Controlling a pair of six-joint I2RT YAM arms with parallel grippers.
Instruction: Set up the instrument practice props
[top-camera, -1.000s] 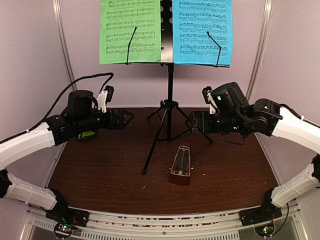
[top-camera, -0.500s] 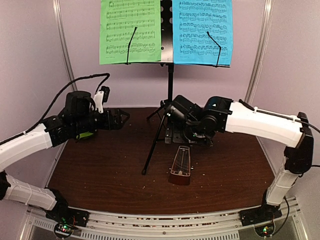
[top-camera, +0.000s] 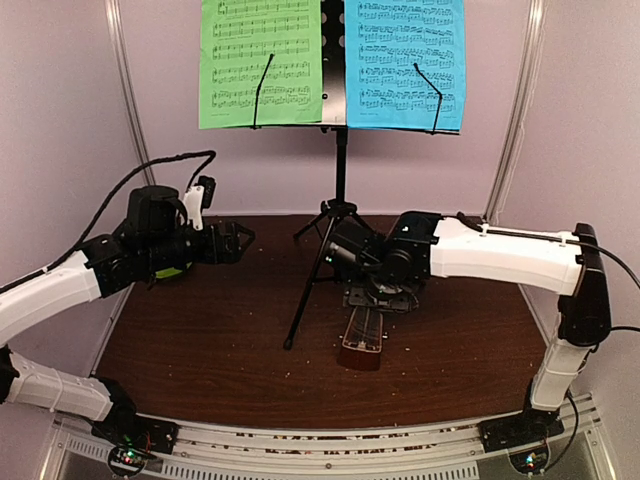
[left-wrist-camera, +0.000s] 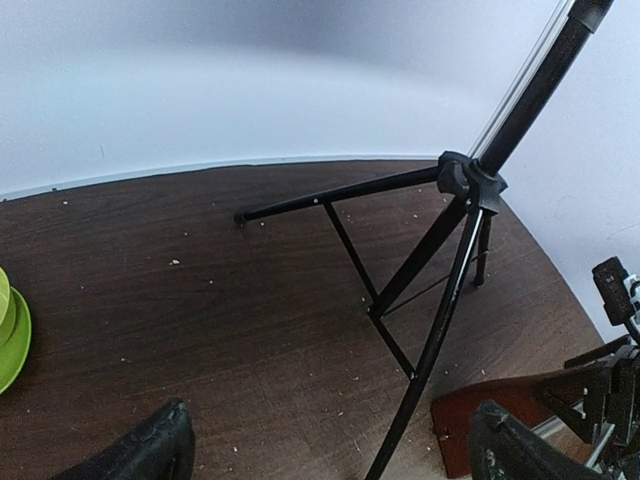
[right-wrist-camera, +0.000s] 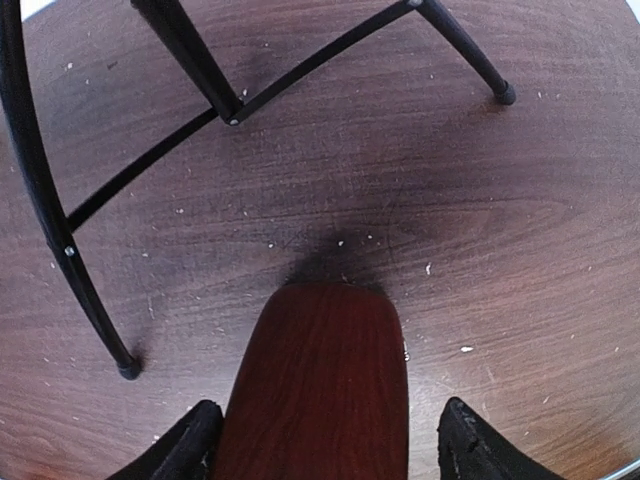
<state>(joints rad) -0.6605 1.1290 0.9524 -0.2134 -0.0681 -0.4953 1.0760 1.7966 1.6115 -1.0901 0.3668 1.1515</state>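
The black music stand (top-camera: 341, 170) rises at the back centre of the table, with the green sheet (top-camera: 260, 60) and the blue sheet (top-camera: 405, 60) side by side on its desk. The reddish-brown metronome (top-camera: 362, 345) stands upright in front of the stand's legs. My right gripper (top-camera: 375, 300) hangs right over its top. In the right wrist view the metronome (right-wrist-camera: 315, 390) sits between the open fingers of that gripper (right-wrist-camera: 325, 440), the left one close against it, the right one apart. My left gripper (top-camera: 240, 240) hovers open and empty left of the stand (left-wrist-camera: 465, 180).
A lime-green bowl (left-wrist-camera: 8, 340) lies at the table's left side, mostly hidden under my left arm in the top view. The stand's three legs (right-wrist-camera: 60, 240) spread across the tabletop (top-camera: 220, 350) just behind and left of the metronome. Pale walls close in the back and sides.
My right arm has swung in from the right and come down over the metronome, its jaws narrowing. The left arm has barely shifted.
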